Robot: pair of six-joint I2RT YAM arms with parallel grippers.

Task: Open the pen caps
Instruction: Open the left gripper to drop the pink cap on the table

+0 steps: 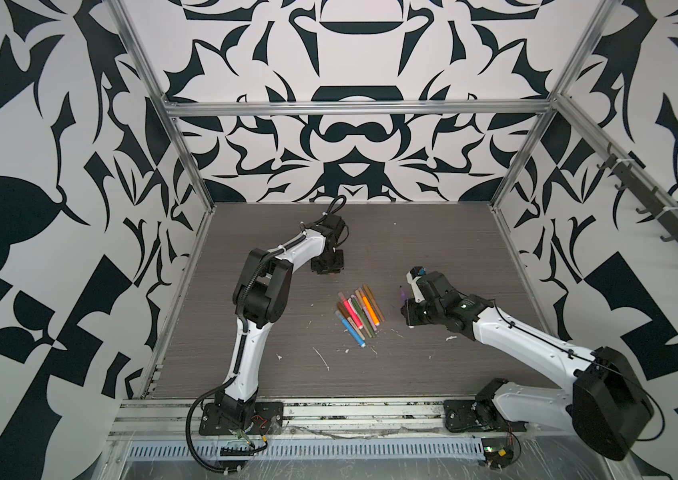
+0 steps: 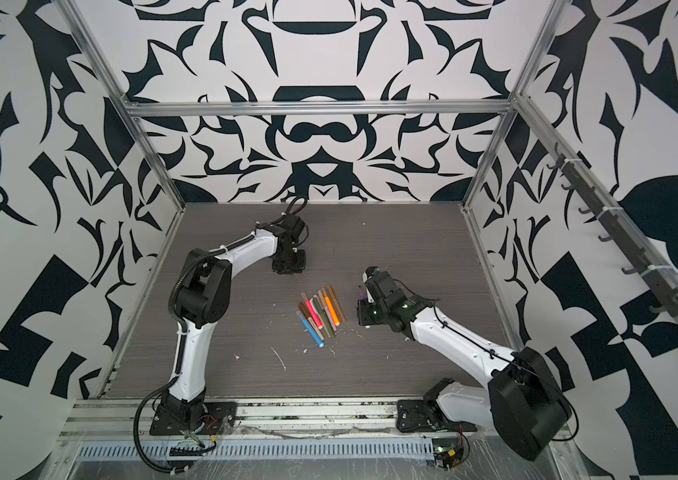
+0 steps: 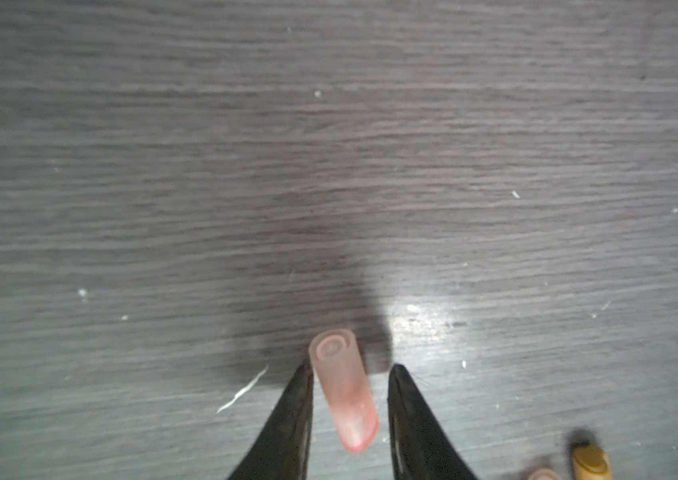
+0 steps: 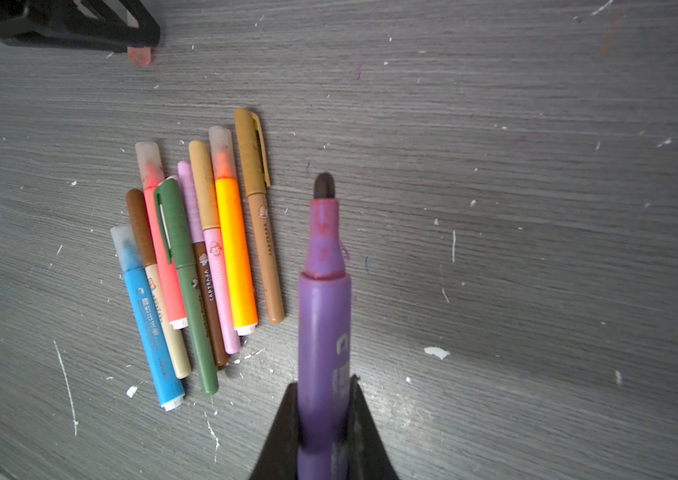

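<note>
Looks like the cap drop-off step. Left gripper (image 3: 350,368) points down, low over the table (image 3: 162,166) on the far side of the pile. Its jaws are apart and the pinkish cap (image 3: 343,390) sits loose between them, with a gap on one side. Right gripper (image 4: 324,380) is clamped on the uncapped purple pen (image 4: 324,307), held just beside the capped pens (image 4: 204,257). Next I'd lift left clear, park the purple pen, then grab a capped one.

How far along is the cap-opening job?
Done: one. The purple pen in the right gripper has its tip bare. In hand: the left gripper's fingers stand apart around a pale pink cap, not clamping it. Left: the pile of pens at centre, about eight, all capped.
</note>
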